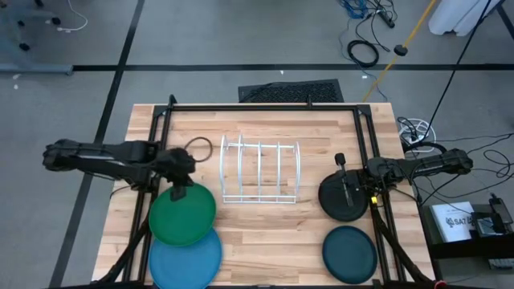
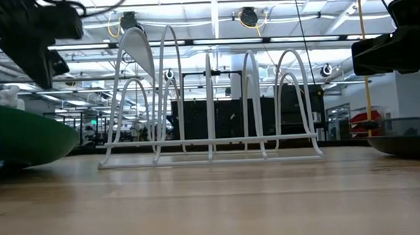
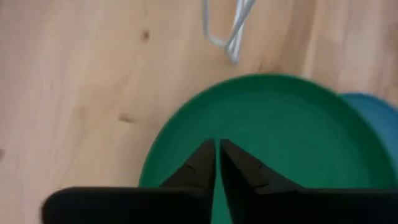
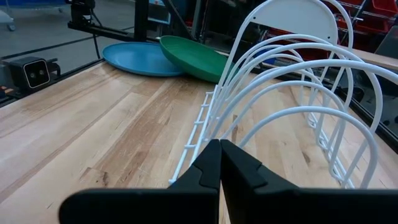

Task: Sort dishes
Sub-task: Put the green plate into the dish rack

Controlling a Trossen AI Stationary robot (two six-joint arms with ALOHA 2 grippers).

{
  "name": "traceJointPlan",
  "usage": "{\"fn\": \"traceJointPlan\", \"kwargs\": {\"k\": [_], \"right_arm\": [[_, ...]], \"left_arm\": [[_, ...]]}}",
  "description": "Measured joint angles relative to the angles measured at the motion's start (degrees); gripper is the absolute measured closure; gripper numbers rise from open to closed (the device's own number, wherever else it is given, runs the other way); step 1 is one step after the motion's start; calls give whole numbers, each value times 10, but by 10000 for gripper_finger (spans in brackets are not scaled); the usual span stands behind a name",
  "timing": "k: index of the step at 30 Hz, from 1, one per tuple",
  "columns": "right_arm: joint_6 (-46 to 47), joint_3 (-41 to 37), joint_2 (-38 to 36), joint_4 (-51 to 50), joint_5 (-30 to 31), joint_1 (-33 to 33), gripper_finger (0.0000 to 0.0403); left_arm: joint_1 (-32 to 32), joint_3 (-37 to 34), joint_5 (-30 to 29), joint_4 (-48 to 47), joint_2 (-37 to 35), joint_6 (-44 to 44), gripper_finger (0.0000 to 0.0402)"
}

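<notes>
The large green plate [image 1: 183, 215] lies tilted at the near left, its near part resting on the light blue plate [image 1: 186, 258]. Both also show in the right wrist view, green [image 4: 193, 57] and blue [image 4: 134, 59]. My left gripper [image 3: 217, 146] is shut and hovers above the green plate's far rim [image 1: 178, 191]. The black plate [image 1: 344, 202] lies flat at the right, with the dark teal plate [image 1: 350, 254] nearer. My right gripper [image 4: 220, 144] is shut, above the black plate [image 1: 345, 178], pointing level toward the white wire rack [image 1: 259, 171].
The white wire rack [image 2: 209, 103] stands in the table's middle between the two arms. A thin brown ring [image 1: 199, 148] lies on the wood left of the rack. Black frame bars [image 1: 257, 107] run along the table's far edge and sides.
</notes>
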Motion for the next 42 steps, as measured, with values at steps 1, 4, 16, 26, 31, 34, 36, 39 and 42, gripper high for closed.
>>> {"fn": "traceJointPlan", "kwargs": {"k": [1,4,16,26,31,34,36,39,42], "right_arm": [[0,0,0,0,0,0,403],[0,0,0,0,0,0,403],[0,0,0,0,0,0,403],[-10,0,0,3,0,0,403],[-6,0,0,5,0,0,403],[-5,0,0,5,0,0,403],[-5,0,0,5,0,0,403],[-5,0,0,5,0,0,403],[-5,0,0,5,0,0,403]], "left_arm": [[0,0,0,1,17,0,340],[0,0,-2,0,62,4,294],[1,0,-44,-24,201,19,201],[2,1,-98,-35,215,-47,201],[2,1,-91,-50,184,-105,201],[2,1,-73,-56,150,-130,203],[1,1,-62,-64,123,-147,206],[1,14,-61,-65,77,-166,211],[1,38,-83,-63,29,-185,212]]}}
